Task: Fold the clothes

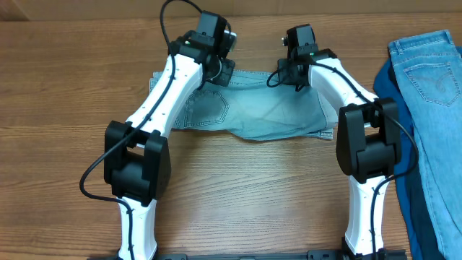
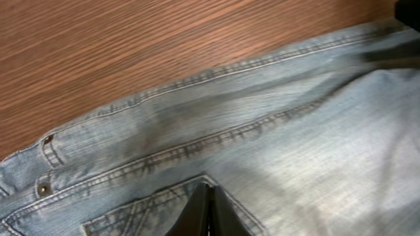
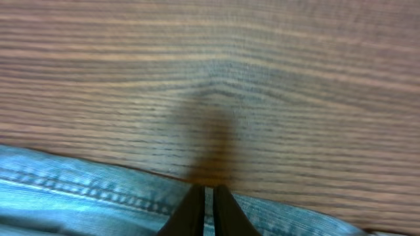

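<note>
Denim shorts (image 1: pixel 267 115) lie rumpled in the middle of the worktop (image 1: pixel 238 188) between both arms. Left gripper (image 2: pixel 209 196) is pressed together well above the cloth by the pocket (image 2: pixel 147 219), right gripper (image 3: pixel 205 193) shows a sliver of gap at the far waistband (image 3: pixel 79 183) edge, can't tell if it's holding any. One-sided grip would drag the fold crooked

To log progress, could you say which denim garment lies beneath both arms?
The pale, faded denim shorts at centre; the brighter denim garment lies aside at right.
</note>
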Controlling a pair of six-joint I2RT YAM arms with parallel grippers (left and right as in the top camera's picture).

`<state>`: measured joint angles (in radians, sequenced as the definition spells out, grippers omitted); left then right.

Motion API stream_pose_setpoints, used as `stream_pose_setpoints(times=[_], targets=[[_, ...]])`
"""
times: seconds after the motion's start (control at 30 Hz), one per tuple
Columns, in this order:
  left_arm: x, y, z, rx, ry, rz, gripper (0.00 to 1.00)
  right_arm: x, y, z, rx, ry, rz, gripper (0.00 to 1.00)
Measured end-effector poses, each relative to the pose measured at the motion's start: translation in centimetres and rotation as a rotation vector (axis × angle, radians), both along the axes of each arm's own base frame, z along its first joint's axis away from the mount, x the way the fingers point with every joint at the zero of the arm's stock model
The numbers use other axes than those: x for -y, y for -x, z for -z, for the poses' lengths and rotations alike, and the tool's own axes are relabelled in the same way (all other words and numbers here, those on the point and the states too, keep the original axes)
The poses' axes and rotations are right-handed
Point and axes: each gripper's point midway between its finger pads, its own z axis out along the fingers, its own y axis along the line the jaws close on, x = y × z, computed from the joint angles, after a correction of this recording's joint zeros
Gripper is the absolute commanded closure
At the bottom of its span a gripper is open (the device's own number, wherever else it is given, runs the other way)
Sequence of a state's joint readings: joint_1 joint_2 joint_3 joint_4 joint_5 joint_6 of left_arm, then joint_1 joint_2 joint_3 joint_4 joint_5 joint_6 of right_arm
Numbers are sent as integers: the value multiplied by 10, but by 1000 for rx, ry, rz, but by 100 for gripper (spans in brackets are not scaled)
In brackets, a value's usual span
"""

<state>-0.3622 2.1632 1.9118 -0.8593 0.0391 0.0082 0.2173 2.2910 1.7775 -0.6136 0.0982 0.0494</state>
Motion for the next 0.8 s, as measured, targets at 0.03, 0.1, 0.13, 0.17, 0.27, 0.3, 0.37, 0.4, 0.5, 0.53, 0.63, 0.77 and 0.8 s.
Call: stream_pose_setpoints(times=[0.03,0.1,0.13,0.17,0.27,0.3,0.37,0.4,0.5,0.53,0.63,0.77,0.8], targets=[[2,1,0,0,-2,4,96,0,2,-7,-5,-4,-1,90],[2,2,0,-1,-3,5,96,0,14,-24,-39,-9,-6,92],[1,2,1,-4,-4,3,96,0,26,-34,-69,-15,-11,96],[0,3,4,-11,-7,1,96,0,37,-42,-102,-25,-19,96],[-2,8,24,-28,-13,3,96,-6,63,-43,-202,-65,-41,96],[-1,9,28,-28,-10,4,96,-7,68,-40,-220,-72,-45,96],[1,7,33,-18,1,10,96,-8,73,-33,-238,-79,-47,96],[1,8,36,-20,4,11,96,-9,73,-29,-238,-87,-51,96],[6,6,37,-8,30,22,96,-9,73,-21,-231,-90,-53,96],[7,7,39,-12,33,23,96,-9,75,-17,-234,-89,-53,96],[8,3,38,2,42,25,96,-9,73,-7,-217,-93,-54,96],[11,-1,59,-11,42,28,96,-10,70,2,-192,-97,-55,96],[12,1,70,-37,40,30,96,-10,68,3,-179,-99,-55,96]])
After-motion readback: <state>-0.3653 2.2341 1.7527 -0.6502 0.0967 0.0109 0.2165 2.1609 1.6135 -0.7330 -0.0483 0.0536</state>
